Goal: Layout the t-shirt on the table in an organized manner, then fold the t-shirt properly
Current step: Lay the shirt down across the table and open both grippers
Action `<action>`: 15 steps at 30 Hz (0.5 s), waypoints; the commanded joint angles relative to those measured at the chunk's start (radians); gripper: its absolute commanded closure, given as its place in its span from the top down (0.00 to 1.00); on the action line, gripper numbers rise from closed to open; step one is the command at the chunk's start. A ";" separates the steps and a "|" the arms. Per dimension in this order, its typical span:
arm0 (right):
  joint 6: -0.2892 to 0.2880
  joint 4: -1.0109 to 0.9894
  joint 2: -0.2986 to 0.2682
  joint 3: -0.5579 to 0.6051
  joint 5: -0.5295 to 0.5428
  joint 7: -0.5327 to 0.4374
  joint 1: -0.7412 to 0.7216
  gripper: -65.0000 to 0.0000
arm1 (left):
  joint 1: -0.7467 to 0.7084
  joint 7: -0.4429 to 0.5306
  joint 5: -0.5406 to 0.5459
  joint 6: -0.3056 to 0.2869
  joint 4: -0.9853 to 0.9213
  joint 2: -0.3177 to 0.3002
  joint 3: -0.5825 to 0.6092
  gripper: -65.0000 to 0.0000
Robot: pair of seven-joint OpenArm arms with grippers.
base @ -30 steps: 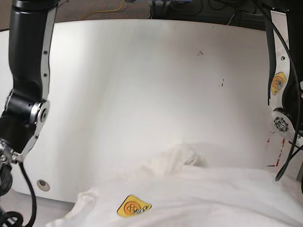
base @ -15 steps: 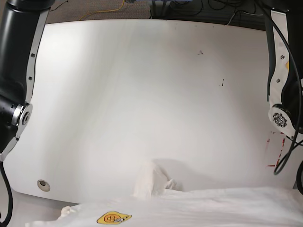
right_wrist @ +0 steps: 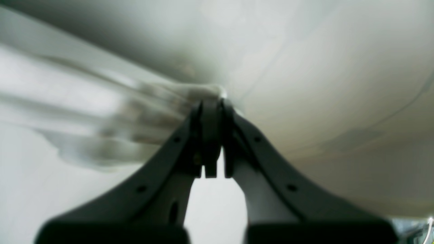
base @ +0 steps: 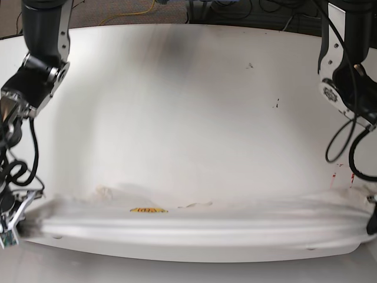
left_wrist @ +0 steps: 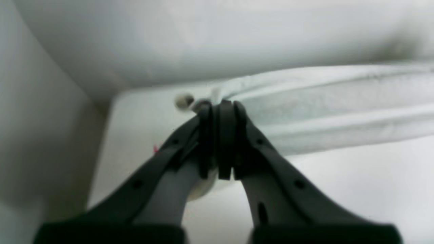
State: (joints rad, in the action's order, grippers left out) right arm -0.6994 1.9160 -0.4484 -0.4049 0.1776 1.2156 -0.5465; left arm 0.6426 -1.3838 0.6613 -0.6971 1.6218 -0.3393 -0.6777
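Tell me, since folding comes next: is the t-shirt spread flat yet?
No. The t-shirt is stretched taut between the left gripper and right gripper, not lying flat.

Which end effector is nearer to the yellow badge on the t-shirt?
Right. The right end effector holds the t-shirt end nearer the badge; the left end effector grips the far end.

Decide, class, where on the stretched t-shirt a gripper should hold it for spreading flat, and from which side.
At its outer ends: the t-shirt hangs as one taut band, so each end edge suits a pinch from outside, as the left gripper and right gripper show.
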 commanded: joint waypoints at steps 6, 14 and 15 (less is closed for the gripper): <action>0.001 0.093 0.107 -0.142 -0.006 -0.021 0.317 0.00 | -0.309 0.021 0.093 -0.001 0.071 -0.025 -0.075 0.00; 0.001 0.095 0.242 -0.257 -0.008 -0.023 0.556 0.00 | -0.619 0.037 0.160 -0.001 0.076 -0.024 -0.115 0.00; 0.001 0.095 0.256 -0.268 -0.008 -0.023 0.581 0.00 | -0.659 0.051 0.171 -0.001 0.076 -0.024 -0.118 0.00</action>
State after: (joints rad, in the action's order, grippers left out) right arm -0.6998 1.9884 -0.1947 -0.6594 0.1619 1.2243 0.0189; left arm 0.0254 -1.3724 0.8093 -0.6975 1.6783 -0.3367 -0.7811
